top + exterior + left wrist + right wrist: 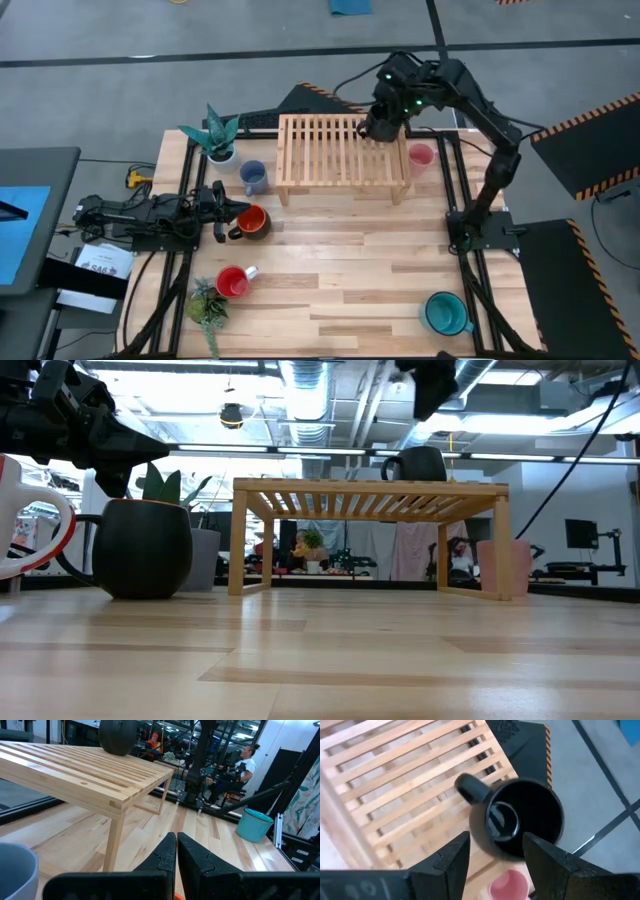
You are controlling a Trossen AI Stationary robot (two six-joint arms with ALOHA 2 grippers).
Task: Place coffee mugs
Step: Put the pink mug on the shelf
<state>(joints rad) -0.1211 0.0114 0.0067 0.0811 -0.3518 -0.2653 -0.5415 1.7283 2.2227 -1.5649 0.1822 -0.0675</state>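
The black mug (522, 817) stands upright on the far right corner of the slatted wooden rack (345, 150); it also shows in the low view (415, 463). My right gripper (496, 840) hangs open straight above it, clear of it (432, 390). My left gripper (176, 845) is shut and reaches in from the table's left over the orange mug (252, 222), dark outside and orange inside, which stands on the table. The pale blue (253, 178), pink (420, 155), red (233, 282) and teal (443, 312) mugs stand on the table. My left gripper's shut fingers (112, 482) reach almost level from the table's left to just over the orange mug's rim (140, 503). I cannot tell whether they touch it. The mug stands upright on the table.
One potted plant (218, 135) stands left of the rack's far corner, and another (208, 305) stands by the red mug. The pink mug sits close beside the rack's right leg. Bare tabletop (350, 260) lies between the rack and the near edge.
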